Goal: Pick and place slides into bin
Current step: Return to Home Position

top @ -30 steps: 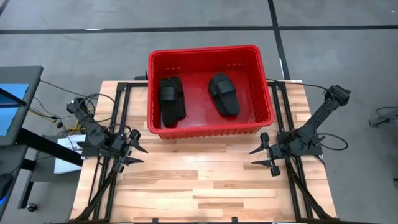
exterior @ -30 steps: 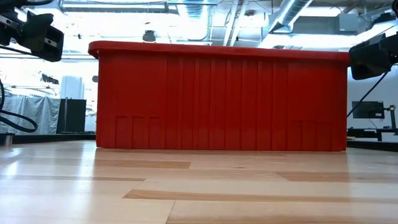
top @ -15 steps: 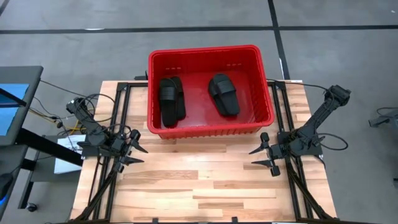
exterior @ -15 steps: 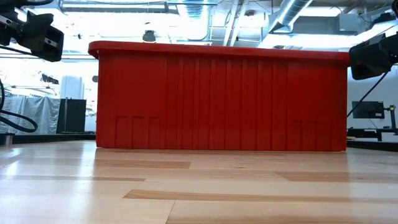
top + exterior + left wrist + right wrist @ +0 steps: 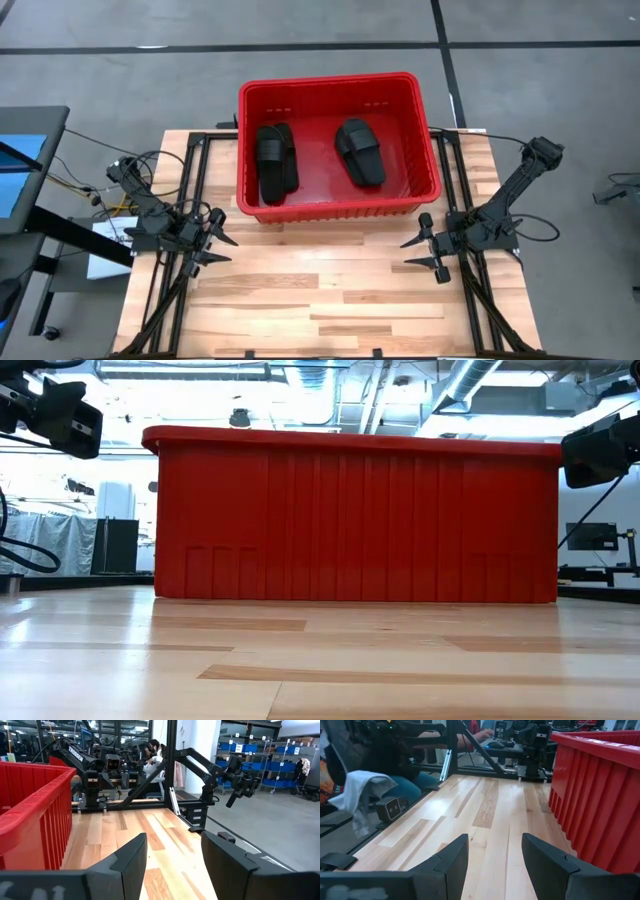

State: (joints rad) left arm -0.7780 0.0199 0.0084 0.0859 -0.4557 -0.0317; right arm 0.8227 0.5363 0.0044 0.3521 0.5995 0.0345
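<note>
you've got the red bin sitting at the far middle of the wooden counter, and the black slides are down inside it on its floor. from the high view they lie in two dark clumps. one is near the bin's left wall and looks like more than one slide overlapped. the other is toward the right side, well apart from the first. can't tell you how many are in each clump.

your left arm is parked at the counter's left edge, near the bin's front left corner but not touching it. the left jaws point in toward the middle of the counter, part open with nothing in them. in the left wrist view the fingers stand apart with bare wood between them, and the bin's ribbed wall is off to one side.

the right arm mirrors that at the right edge. the right jaws are part open too, with nothing in them. past those fingers you see bare wood and the bin, plus a person sitting beyond the counter next to a white cloth.

in the low view the bin's front wall sits flat on the counter.
</note>
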